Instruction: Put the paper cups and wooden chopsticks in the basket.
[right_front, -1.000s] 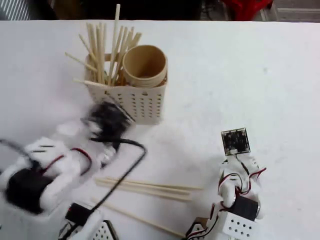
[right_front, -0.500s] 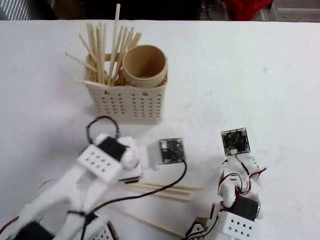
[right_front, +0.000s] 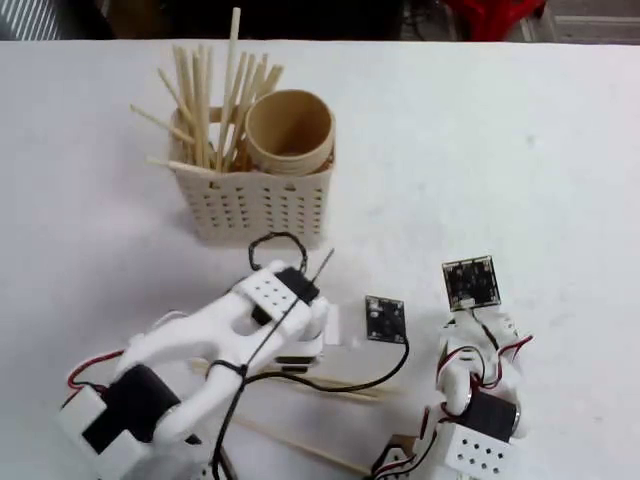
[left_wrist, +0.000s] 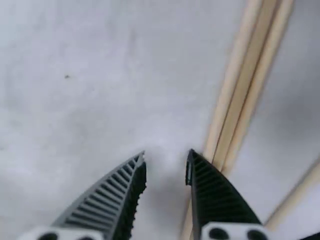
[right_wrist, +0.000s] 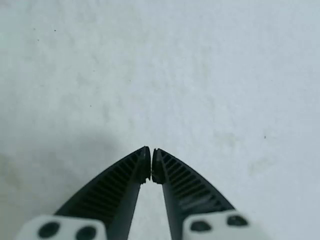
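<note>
In the high view, a basket (right_front: 262, 205) is seen standing on the white table (right_front: 500, 150), well ahead of the left arm (right_front: 215, 345). A paper cup (right_front: 290, 130) is held upright in its right half, and a sheaf of wooden chopsticks (right_front: 210, 100) is stuck into its left half, fanned out and leaning. The left arm's wrist is bent down over the loose chopsticks (right_front: 350, 391), which are laid flat on the table and are partly covered by the arm. A black cable (right_front: 395, 362) is looped across them. One more single chopstick (right_front: 300, 446) is laid at a slant nearer the arm bases. The right arm (right_front: 470, 400) is folded low, well apart from the basket and off to the side of the loose sticks.

In the left wrist view, the left claw (left_wrist: 166, 155) is held narrowly parted just above the table, with nothing gripped between its jaws. The loose chopsticks (left_wrist: 245, 100) are packed side by side and run past the outside of one finger (left_wrist: 215, 195), just beside its tip. The single chopstick (left_wrist: 295, 197) is seen farther out on that same side.

In the right wrist view, the right claw (right_wrist: 151, 156) is pressed together at the tips, with nothing held, and pale table surface is spread ahead of it.
</note>
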